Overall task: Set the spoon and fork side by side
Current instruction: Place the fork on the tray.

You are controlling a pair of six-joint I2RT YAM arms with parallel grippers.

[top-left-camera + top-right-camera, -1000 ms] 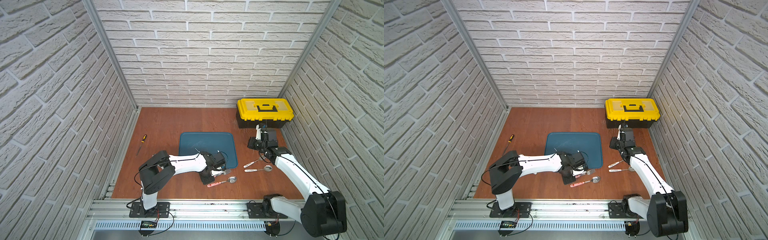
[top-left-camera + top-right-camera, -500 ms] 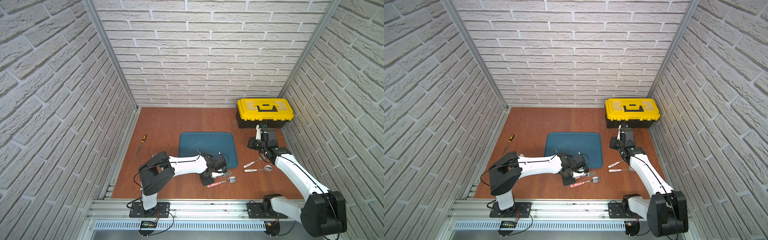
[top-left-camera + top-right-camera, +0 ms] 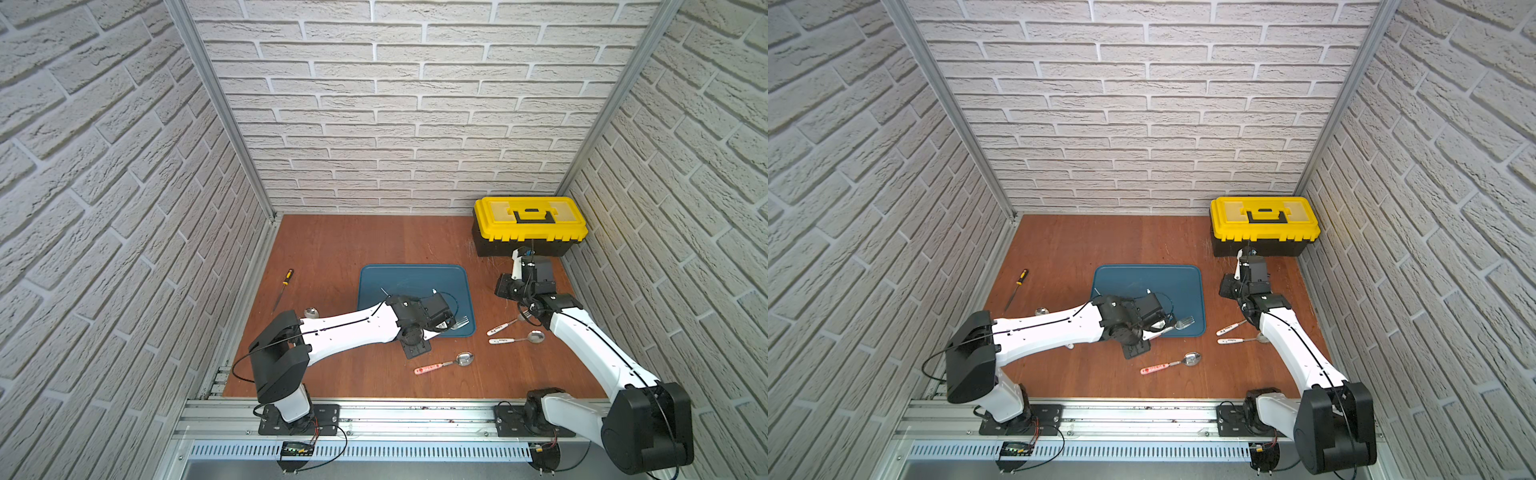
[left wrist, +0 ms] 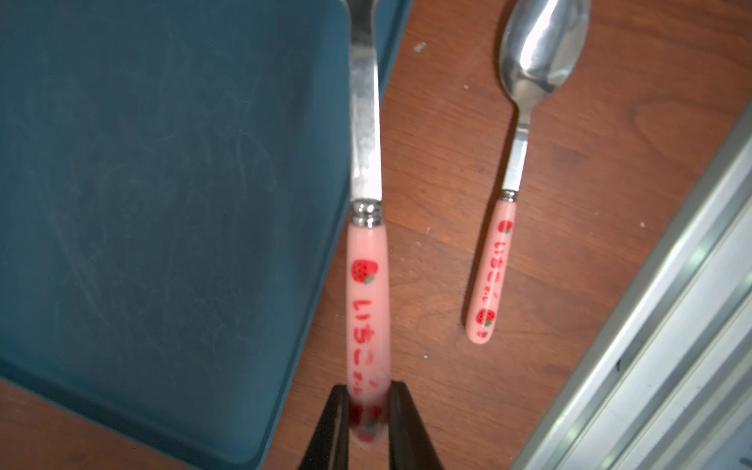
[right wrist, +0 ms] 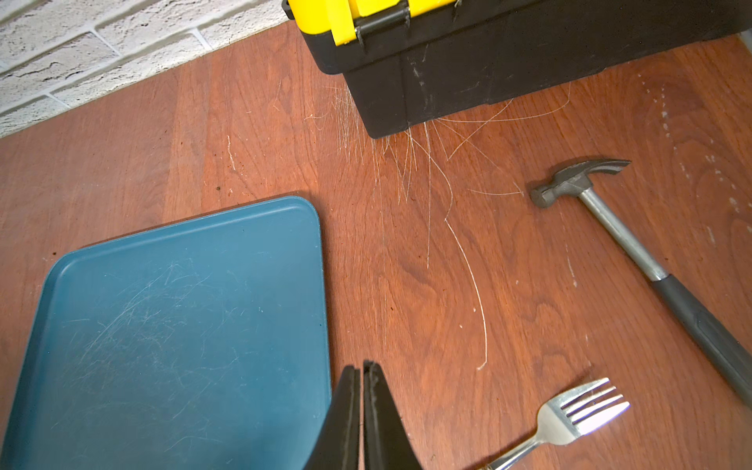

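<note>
The left claw (image 4: 368, 403) pinched the fork (image 4: 365, 171) by its handle's end — jaws narrow, tines over the tray (image 4: 162, 203) edge — and lifted it away from the matching spoon (image 4: 525, 122).

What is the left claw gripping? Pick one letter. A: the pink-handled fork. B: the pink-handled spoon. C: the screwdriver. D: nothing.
A: the left claw is shut on the handle end of the pink-handled fork, whose tines are visible in both top views, while the pink-handled spoon lies loose beside it.
</note>
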